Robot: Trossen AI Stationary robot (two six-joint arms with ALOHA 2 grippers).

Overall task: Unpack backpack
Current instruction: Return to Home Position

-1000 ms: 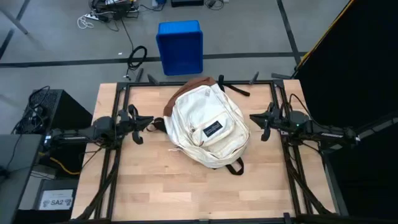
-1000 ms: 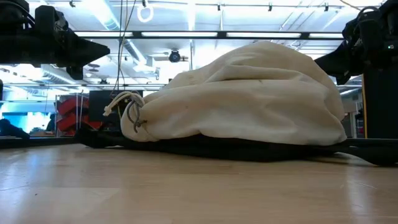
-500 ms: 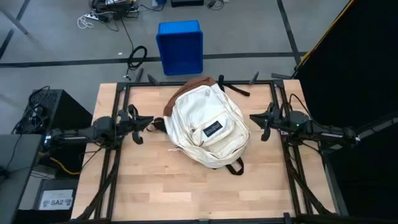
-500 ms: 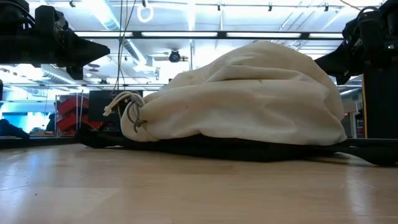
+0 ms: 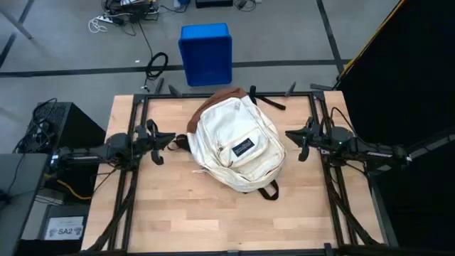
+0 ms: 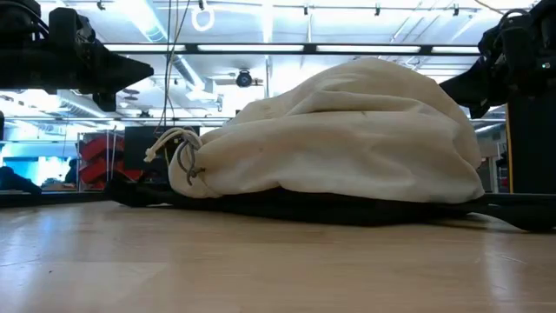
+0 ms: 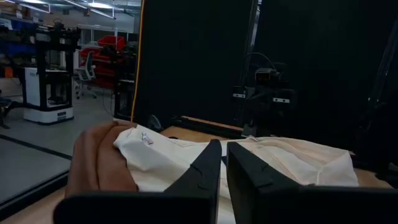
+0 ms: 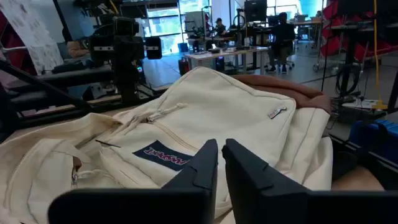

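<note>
The backpack (image 5: 238,146) lies face up in the middle of the table (image 5: 178,213). Its logo patch (image 5: 243,148) faces the ceiling and its brown base (image 5: 226,96) points toward the far edge. A dark strap (image 5: 269,190) pokes out from under the near end. It bulges, and its zips appear drawn closed, so it looks packed rather than emptied. Nothing taken from it shows on the table.

It sits between the two arms, probably so either could reach its openings.

The left gripper (image 5: 165,141) hovers just beside the pack's left flank, apart from the fabric and aimed at it. Its fingers are drawn together with only a slit between them, grasping nothing. The right gripper (image 5: 293,135) mirrors it near the right flank, likewise pinched together and empty, with a clear gap to the pack.

Both arms are pulled back level along the table's side edges, which reads as a parked pose rather than a reach.

A blue crate (image 5: 206,53) stands on the floor beyond the far edge.
</note>
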